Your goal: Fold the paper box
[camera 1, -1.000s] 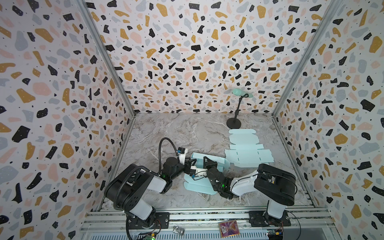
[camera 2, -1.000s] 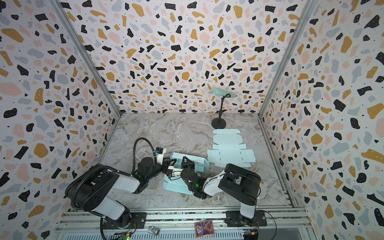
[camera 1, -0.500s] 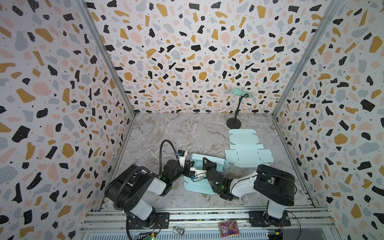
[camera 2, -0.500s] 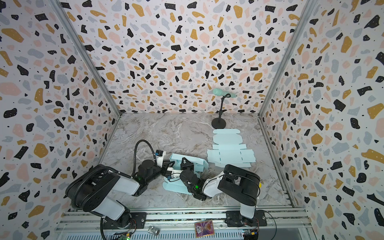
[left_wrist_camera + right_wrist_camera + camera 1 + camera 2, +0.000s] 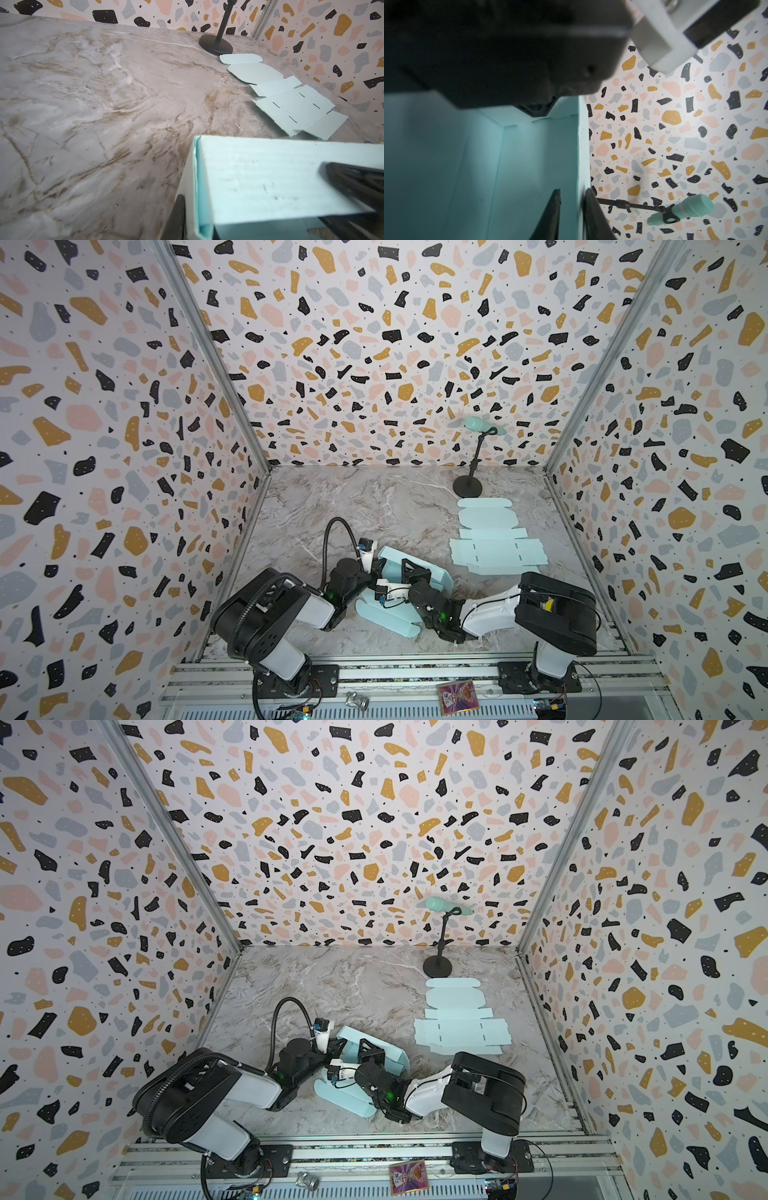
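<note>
In both top views the paper box lies half-folded at about 6 o'clock on the table, with the left gripper at its 9 o'clock side and the right gripper reaching over it from its 4 o'clock side. Neither view shows how the jaws stand. Only the left wrist view shows the left gripper's fingers on either side of the box's corner wall. Only the right wrist view shows the box's inside and that gripper's fingers narrowly straddling a wall. The left gripper grips the cardboard; whether the right gripper presses it I cannot tell. The marbled grey table also bears a flat blank at 3 o'clock and a mint microphone on a black stand at 1 o'clock. Terrazzo-patterned walls enclose three sides.
</note>
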Action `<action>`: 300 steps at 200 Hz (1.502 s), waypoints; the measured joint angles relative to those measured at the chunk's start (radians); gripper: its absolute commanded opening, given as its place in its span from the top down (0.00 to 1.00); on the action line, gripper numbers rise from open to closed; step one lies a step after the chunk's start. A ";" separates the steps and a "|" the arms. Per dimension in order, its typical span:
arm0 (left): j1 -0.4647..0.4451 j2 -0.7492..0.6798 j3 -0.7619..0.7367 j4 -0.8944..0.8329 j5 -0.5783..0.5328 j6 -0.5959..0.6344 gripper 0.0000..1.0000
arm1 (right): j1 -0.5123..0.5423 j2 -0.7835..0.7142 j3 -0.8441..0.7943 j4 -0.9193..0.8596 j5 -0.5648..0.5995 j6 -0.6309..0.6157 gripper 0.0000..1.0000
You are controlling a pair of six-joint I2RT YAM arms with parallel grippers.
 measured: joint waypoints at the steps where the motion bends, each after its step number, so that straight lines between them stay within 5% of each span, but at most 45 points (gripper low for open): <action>1: 0.000 0.000 0.000 0.000 0.000 0.000 0.88 | 0.000 -0.003 0.000 -0.004 -0.002 0.003 0.71; 58: -0.009 0.000 0.000 -0.001 -0.002 0.004 0.88 | 0.000 -0.193 0.029 -0.328 -0.171 0.388 0.41; 105: -0.010 -0.004 0.000 -0.010 -0.006 0.007 0.88 | 0.003 -0.333 0.031 -0.460 -0.327 0.641 0.27; 138: -0.018 -0.016 0.000 -0.027 -0.016 0.011 0.88 | -0.039 -0.419 0.070 -0.539 -0.457 0.797 0.27; 165: -0.026 -0.023 0.001 -0.039 -0.021 0.013 0.88 | -0.196 -0.436 0.199 -0.593 -0.599 0.938 0.25; 218: -0.041 -0.031 0.025 -0.085 -0.025 0.030 0.88 | -0.422 -0.195 0.532 -0.752 -0.835 1.130 0.30; 251: -0.048 -0.035 0.034 -0.105 -0.036 0.037 0.88 | -0.470 -0.051 0.509 -0.816 -0.976 1.208 0.30; 300: -0.051 -0.035 0.036 -0.108 -0.056 0.038 0.87 | -0.495 -0.030 0.417 -0.809 -1.150 1.306 0.33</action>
